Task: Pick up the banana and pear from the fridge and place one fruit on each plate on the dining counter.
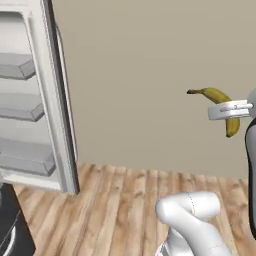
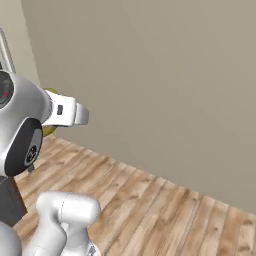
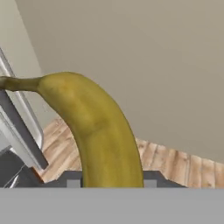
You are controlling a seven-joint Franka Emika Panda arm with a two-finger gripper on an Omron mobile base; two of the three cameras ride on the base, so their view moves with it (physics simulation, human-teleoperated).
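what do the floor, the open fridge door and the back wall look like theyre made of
The plank floor looks like light brown wood with a matte finish: separate boards with visible grain. The tall grey open fridge door looks like brushed steel outside, with a glossy white interior and pale shelves, probably plastic. The plain beige wall is flat and seamless, likely painted plaster.

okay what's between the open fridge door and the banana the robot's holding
Nothing stands there. In the left base view, the stretch from the fridge door to the banana in the gripper is bare wall above wood floor.
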